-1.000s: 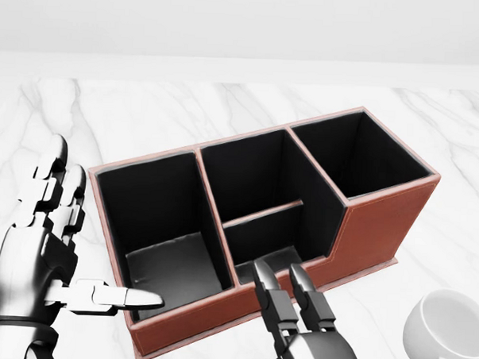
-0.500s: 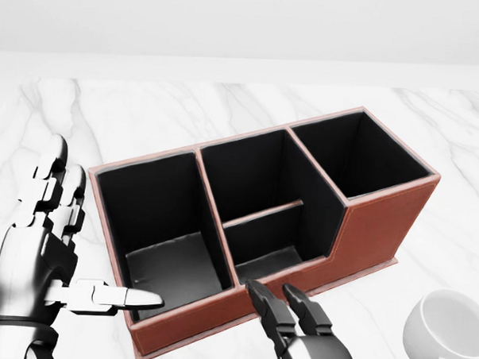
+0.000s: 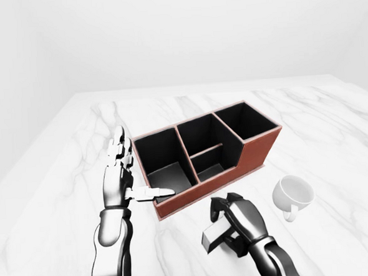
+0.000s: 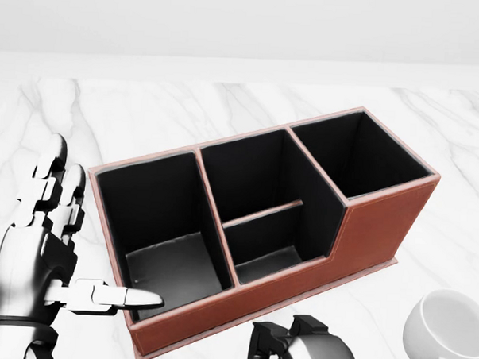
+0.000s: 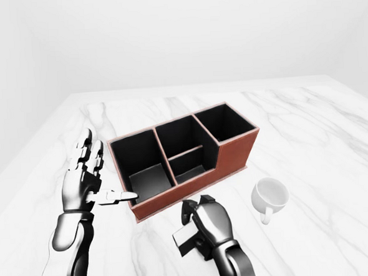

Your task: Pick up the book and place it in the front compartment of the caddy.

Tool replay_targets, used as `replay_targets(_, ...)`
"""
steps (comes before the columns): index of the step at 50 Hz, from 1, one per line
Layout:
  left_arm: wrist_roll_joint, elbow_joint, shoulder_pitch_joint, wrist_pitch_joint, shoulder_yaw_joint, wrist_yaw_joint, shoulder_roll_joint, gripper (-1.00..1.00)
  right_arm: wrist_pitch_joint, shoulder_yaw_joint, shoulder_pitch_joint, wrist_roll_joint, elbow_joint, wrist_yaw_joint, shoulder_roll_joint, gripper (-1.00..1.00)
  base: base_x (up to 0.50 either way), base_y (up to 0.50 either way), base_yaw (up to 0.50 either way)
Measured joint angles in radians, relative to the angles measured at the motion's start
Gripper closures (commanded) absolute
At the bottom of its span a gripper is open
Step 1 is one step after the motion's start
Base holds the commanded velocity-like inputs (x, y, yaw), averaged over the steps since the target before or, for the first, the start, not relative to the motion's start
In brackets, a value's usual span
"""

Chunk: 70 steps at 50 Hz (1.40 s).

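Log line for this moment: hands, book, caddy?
right hand: fingers curled on dark book, below caddy | left hand: open, thumb over caddy's left rim | caddy: compartments empty | mug: at right

Head view looks steeply down, close on the caddy (image 4: pixel 261 228). Both eye views sit farther away (nearly identical pictures), sharing caddy and marble table (image 3: pixel 333 122) beneath a pale wall.
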Motion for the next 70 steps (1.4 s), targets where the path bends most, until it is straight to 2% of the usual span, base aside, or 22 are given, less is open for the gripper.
replay_targets(49, -0.004, 0.0, -0.002, 0.0, 0.006, 0.001, 0.001, -1.0, 0.001, -0.09, 0.013, 0.006, -0.3, 0.211, 0.038, 1.0, 0.0, 0.0, 0.0)
replay_targets(70, -0.003, 0.009, -0.005, 0.0, 0.006, 0.003, 0.001, -1.0, 0.044, -0.101, -0.071, -0.027, -0.413, 0.348, 0.068, 1.0, 0.0, 0.0, 0.0)
